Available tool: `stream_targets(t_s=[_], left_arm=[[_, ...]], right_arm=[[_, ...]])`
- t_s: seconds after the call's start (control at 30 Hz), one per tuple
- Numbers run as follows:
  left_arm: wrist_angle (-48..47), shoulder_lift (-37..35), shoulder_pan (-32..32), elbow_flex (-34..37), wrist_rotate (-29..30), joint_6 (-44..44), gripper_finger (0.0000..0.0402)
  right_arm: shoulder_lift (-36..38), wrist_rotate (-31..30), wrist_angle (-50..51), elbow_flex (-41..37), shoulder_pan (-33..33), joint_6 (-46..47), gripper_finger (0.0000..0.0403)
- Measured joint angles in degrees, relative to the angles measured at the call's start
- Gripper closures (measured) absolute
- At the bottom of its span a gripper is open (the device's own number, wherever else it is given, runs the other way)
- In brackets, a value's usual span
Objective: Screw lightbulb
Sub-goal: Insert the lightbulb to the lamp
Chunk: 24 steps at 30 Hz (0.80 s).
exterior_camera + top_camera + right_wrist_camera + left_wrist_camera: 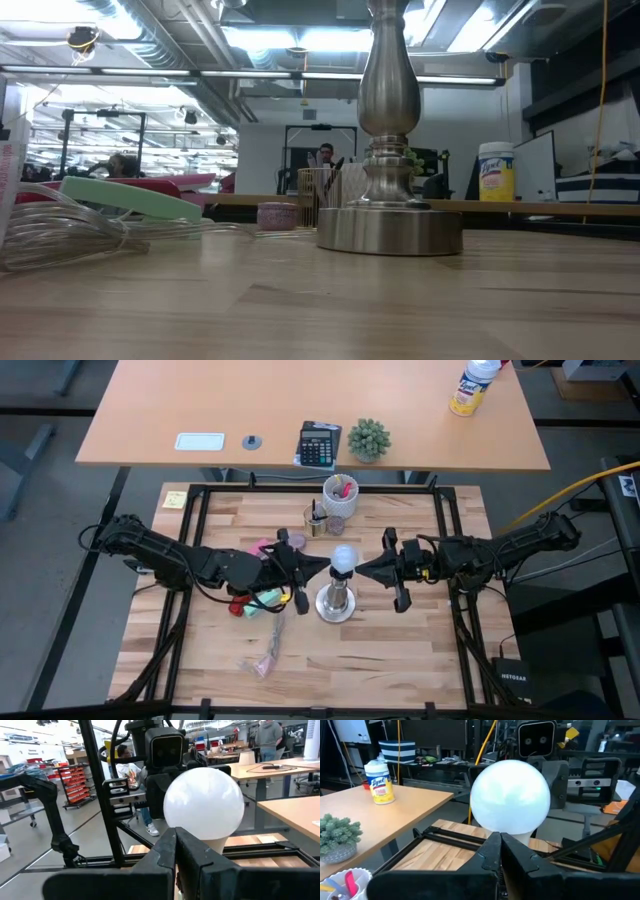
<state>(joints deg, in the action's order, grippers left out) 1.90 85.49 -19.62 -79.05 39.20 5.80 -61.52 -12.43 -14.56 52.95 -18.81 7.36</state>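
The lightbulb (344,557), a smooth frosted-white globe with a matte, even surface, sits atop the silvery metal stand (338,600) at the centre of the butcher-block table (400,650). The stand is a turned, brushed-metal baluster on a round, flat base.

The left gripper (322,565) points at the bulb from one side, its dark fingers pressed fully together just short of the bulb's neck, holding nothing. The right gripper (362,568) faces it from the opposite side, likewise closed and empty.

A crumpled clear plastic wrapper (262,655) lies near the table's front. A white cup (340,495) stands behind the stand.
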Motion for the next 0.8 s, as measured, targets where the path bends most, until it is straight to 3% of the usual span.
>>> stream_targets(t_s=[0.27, 0.57, 0.8], left_arm=[[0.1, 0.0, -0.4, 0.0, 0.7, 0.0, 0.0399], [0.2, -1.3, -3.5, 0.0, 6.4, -3.9, 0.0399], [2.8, -2.0, -4.2, 0.0, 4.2, -6.5, 0.0399]], right_arm=[[0.2, 0.0, -0.1, 0.0, 0.0, 0.1, 0.0389], [3.3, 0.0, 2.3, 0.0, 0.0, 0.0, 0.0389], [4.4, -6.7, 0.7, 0.0, 0.1, -4.4, 0.0389]])
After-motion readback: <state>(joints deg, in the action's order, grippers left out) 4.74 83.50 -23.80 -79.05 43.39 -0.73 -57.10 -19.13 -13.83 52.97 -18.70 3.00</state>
